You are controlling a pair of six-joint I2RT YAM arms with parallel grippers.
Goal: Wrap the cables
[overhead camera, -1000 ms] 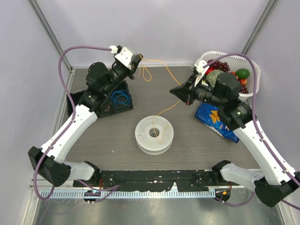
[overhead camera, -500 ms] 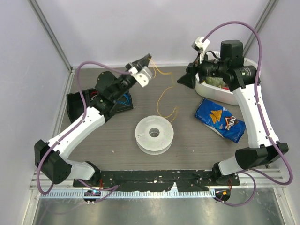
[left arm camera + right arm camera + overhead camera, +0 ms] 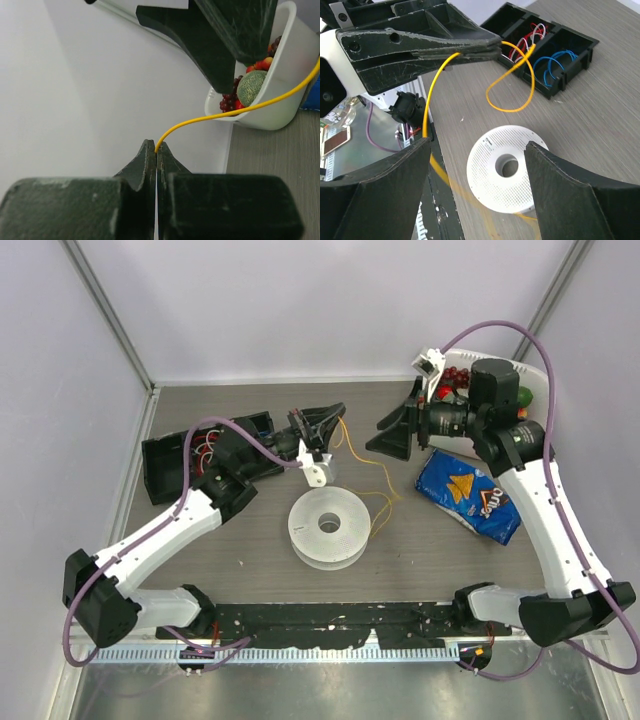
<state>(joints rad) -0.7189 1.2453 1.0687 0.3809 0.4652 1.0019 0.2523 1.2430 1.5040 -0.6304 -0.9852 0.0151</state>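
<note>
The cable [image 3: 347, 441] is a thin yellow wire. It runs from my left gripper [image 3: 336, 411] down in loose loops to the right side of the white spool [image 3: 329, 527]. My left gripper [image 3: 156, 145] is shut on the cable's [image 3: 225, 114] end, above the table behind the spool. My right gripper [image 3: 393, 432] hangs open to its right, facing it, holding nothing. In the right wrist view the cable [image 3: 530, 95] loops out of the left gripper [image 3: 495, 47]. The spool [image 3: 485, 175] lies below, between my right gripper's [image 3: 477, 145] spread fingers.
A black compartment box [image 3: 165, 465] with blue and red-and-white wire coils [image 3: 555, 65] lies at the back left. A white basket of fruit [image 3: 537, 418] stands at the back right. A blue chips bag [image 3: 470, 495] lies in front of it.
My right gripper has let go of the cable and stands open. My left gripper has swung forward and right, toward the spool, with the cable's end in it.
</note>
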